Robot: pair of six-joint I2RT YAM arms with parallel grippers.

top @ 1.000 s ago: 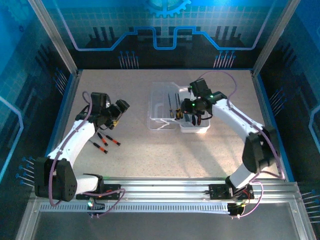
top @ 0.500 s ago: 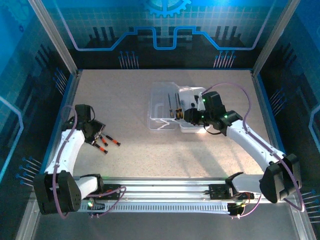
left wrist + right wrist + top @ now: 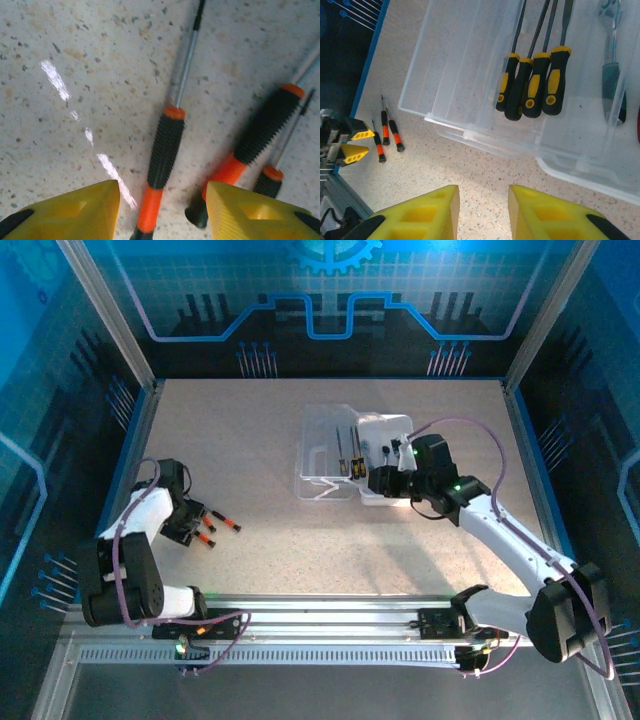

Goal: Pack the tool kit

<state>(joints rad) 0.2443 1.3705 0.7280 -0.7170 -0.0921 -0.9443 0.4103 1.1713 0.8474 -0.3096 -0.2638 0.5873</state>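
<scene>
Speckled tabletop [image 3: 300,550], lower left: your left gripper [image 3: 162,212], fingers spread and holding nothing, straddles a likely light, stiff screwdriver [image 3: 164,150]. Grip its ribbed handle. At centre, your right gripper [image 3: 482,212], likewise spread and bare, hovers beside the clear case [image 3: 322,455].

Just ahead of the left claw [image 3: 162,200], the rightmost screwdriver [image 3: 268,181] had its handle end hidden behind a finger. Beyond the right claw [image 3: 483,200], the wrench [image 3: 611,80] was cut at the head.

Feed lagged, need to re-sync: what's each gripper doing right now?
Left gripper: open, fingers either side of an orange-and-black screwdriver, not gripping it.
Right gripper: open, holding nothing.
</scene>
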